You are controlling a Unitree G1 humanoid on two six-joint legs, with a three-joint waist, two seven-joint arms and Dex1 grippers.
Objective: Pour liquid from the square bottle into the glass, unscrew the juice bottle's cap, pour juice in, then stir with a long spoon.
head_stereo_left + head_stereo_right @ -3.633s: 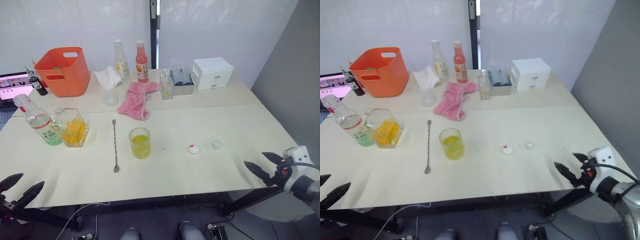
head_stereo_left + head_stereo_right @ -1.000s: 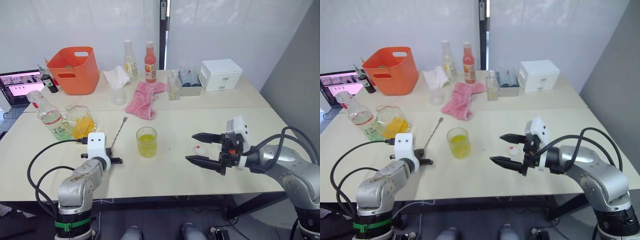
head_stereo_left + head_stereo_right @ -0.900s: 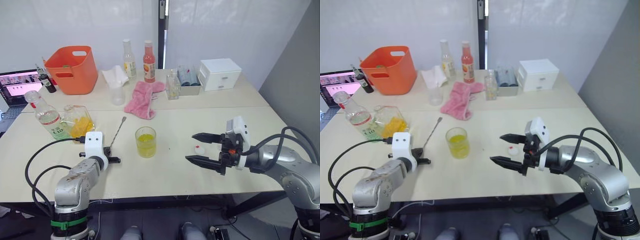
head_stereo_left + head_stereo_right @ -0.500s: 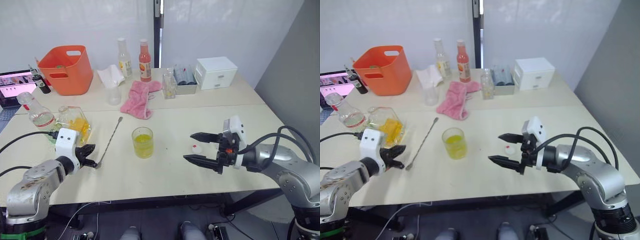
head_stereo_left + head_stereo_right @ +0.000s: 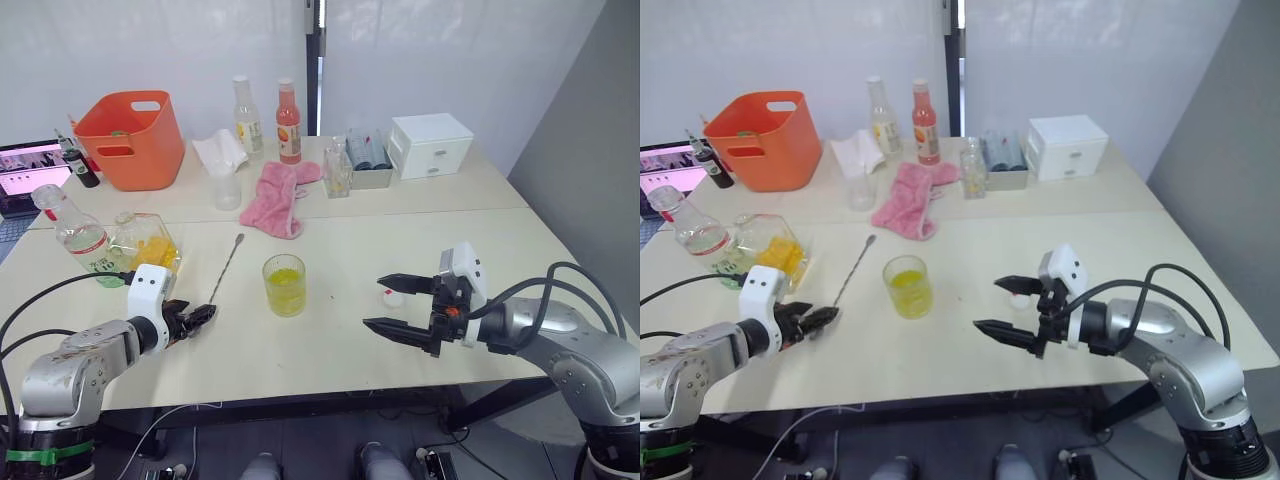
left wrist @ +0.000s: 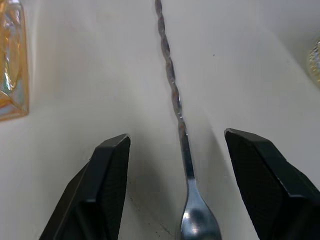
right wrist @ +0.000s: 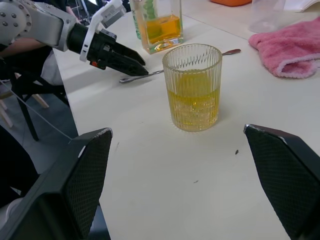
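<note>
So we're at the stirring step by the look of it: the short ribbed clear glass (image 5: pixel 285 285) at table centre already has yellow liquid in it.

Going left to right. The tall clear plastic juice bottle with the green-and-white label (image 5: pixel 78 236) stands at about 9 o'clock from the glass, well apart from it. The left gripper (image 6: pixel 176 187) sits low at the glass's 8 o'clock, its black fingers spread wide and gripping nothing, with the bowl end of the thin silver long spoon (image 5: pixel 225 268) lying flat between them. The stem runs off toward 1 o'clock.

The small white cap with a red mark (image 5: pixel 390 296) lies at the glass's 3 o'clock. Just past it, the right gripper (image 5: pixel 398 305) hovers spread wide, nothing in it, pointed at the glass.

Next move, I'd guess: pinch the spoon just above the bowl, lift it, and stand it in the glass. Thin stem flat on the table is tricky to grab.
</note>
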